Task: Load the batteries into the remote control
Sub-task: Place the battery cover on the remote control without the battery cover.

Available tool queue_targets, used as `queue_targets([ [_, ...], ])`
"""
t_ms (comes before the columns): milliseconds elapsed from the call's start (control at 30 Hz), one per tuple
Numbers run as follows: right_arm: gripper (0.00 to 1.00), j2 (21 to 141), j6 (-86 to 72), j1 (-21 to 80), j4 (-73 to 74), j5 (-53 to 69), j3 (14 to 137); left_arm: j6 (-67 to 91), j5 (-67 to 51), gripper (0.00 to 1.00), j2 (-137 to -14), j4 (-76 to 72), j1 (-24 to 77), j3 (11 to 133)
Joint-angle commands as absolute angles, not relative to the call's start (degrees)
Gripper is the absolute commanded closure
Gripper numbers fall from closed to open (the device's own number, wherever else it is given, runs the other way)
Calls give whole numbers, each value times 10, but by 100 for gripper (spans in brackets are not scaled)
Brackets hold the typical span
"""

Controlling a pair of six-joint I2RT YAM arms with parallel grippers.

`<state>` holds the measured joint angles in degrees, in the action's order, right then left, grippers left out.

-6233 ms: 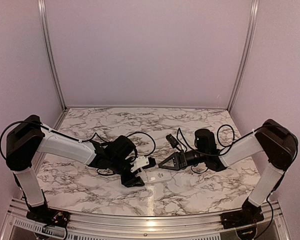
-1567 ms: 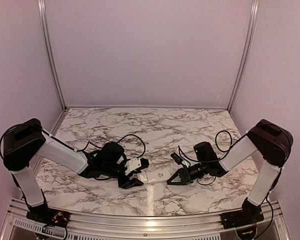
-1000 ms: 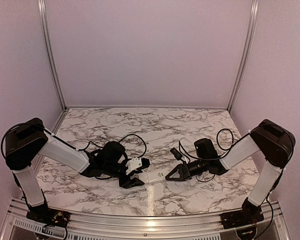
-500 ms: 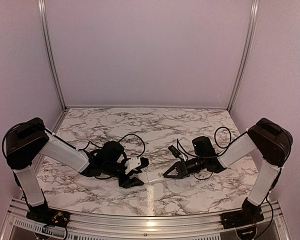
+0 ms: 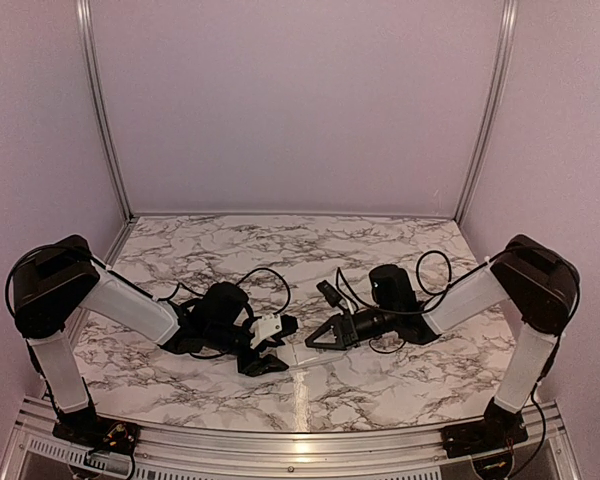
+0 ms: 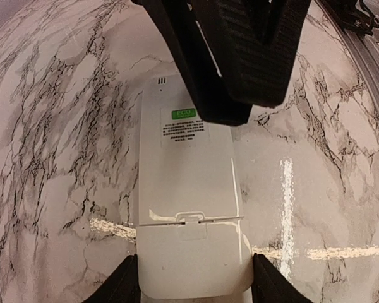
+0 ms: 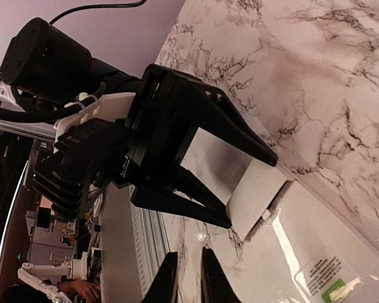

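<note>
The remote control (image 5: 298, 353) lies back-up on the marble table, white, with a green label (image 6: 183, 114). Its battery cover (image 6: 192, 262) sits on its near end, with a thin seam showing. My left gripper (image 5: 280, 347) is shut on that end, one finger (image 6: 123, 285) on each side. My right gripper (image 5: 310, 343) is slightly open and empty, its tips (image 7: 187, 274) low beside the remote's body (image 7: 316, 252), close to the left gripper (image 7: 252, 189). It hangs over the remote's far part in the left wrist view (image 6: 230, 82). The batteries are out of view.
Black cables (image 5: 270, 275) loop on the table behind both wrists. An aluminium rail (image 5: 300, 440) runs along the near edge. Pale walls close the back and sides.
My right gripper has moved left along the remote, up close to the left gripper. The left gripper and the remote have stayed put.
</note>
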<state>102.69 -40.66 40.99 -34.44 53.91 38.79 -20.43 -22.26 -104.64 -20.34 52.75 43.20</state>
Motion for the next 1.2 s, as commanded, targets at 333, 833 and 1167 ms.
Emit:
queue_targets([
  [333, 89, 1111, -444, 450, -359, 486, 460, -203, -222, 52, -1073, -166, 526, 418],
  [833, 92, 1165, -426, 477, -313, 470, 507, -204, -212, 49, -1076, -166, 527, 418],
  [1167, 92, 1192, -408, 482, -293, 463, 507, -207, -203, 38, -1069, -164, 526, 407],
])
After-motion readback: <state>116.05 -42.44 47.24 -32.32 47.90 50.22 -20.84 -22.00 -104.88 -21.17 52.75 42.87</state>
